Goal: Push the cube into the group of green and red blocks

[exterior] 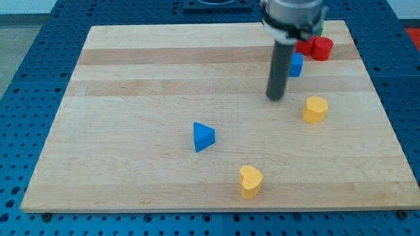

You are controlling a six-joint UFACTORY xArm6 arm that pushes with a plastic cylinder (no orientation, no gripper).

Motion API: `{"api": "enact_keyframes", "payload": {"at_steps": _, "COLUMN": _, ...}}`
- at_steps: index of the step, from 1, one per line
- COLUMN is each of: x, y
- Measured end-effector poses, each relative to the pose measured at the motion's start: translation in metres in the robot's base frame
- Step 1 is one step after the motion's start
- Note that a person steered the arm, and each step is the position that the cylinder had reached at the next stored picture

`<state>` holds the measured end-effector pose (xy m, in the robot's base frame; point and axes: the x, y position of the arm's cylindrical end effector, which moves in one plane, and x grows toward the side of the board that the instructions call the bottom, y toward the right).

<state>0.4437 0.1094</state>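
rod only, my tip [275, 98] stands near the blue cube [297, 65], toward the view's bottom-left.

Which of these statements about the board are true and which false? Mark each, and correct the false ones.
1. Two yellow blocks lie on the board. True: one yellow hexagon at the view's right, a yellow heart near the bottom.
2. The blue triangle touches the red blocks. False: it lies far off, near the middle.
3. My tip is left of and below the blue cube. True.
4. The blue cube sits at the bottom-left corner. False: it is near the top right, beside the red blocks.
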Motion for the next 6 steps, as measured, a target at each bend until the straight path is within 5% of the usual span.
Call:
{"api": "enact_keyframes", "payload": {"at_steps": 3, "x": -0.095, "y": 0.042}}
{"api": "enact_keyframes", "payload": {"at_steps": 6, "x": -0.13, "y": 0.063}}
